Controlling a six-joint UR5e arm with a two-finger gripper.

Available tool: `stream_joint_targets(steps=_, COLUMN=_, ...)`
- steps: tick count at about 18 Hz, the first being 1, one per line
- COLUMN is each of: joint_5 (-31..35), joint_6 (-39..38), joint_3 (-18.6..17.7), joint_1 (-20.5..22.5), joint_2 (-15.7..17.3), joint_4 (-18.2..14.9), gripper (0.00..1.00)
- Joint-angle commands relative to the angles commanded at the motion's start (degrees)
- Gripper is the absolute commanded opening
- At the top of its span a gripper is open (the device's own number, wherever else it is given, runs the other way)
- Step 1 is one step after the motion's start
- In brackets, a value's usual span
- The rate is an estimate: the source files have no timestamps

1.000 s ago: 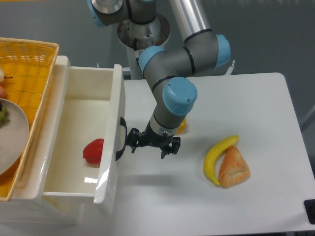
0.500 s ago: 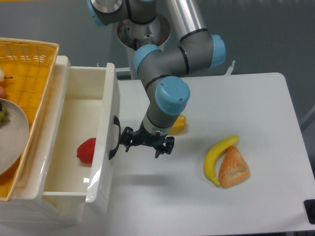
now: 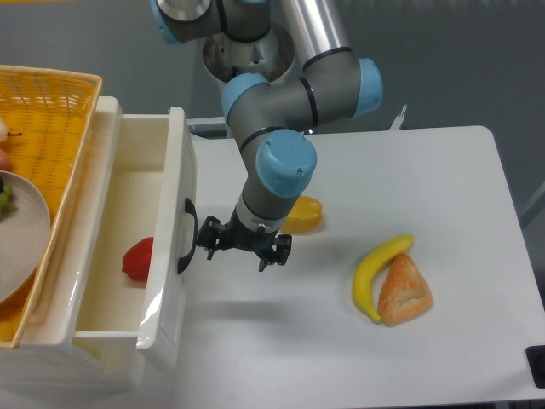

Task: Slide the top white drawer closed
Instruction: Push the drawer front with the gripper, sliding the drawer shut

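Note:
The top white drawer (image 3: 167,223) stands partly pulled out at the left, its front panel facing right with a black curved handle (image 3: 185,247). A red fruit-like object (image 3: 136,258) lies inside it, close behind the front panel. My gripper (image 3: 243,249) hangs low over the table just right of the panel. Its black fingers are spread open with nothing between them, and the left fingertip (image 3: 206,241) is at the handle; I cannot tell if it touches.
A yellow woven basket (image 3: 53,109) with a grey plate (image 3: 19,234) sits left of the drawer. A yellow-orange object (image 3: 305,213) lies behind the arm. A banana (image 3: 380,262) and a piece of bread (image 3: 404,291) lie on the table (image 3: 443,187) to the right.
The drawer front has slid left by a clear amount, narrowing the opening. The gripper moved left with it, staying against the handle side. The red object moved left with the drawer.

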Motion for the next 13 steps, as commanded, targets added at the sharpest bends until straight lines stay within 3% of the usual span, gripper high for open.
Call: stream_joint_targets(steps=13, joint_5=0.44, joint_6=-0.09, joint_3=0.0, joint_1=-2.72, joint_2=0.0, joint_4=0.0, gripper=1.0)
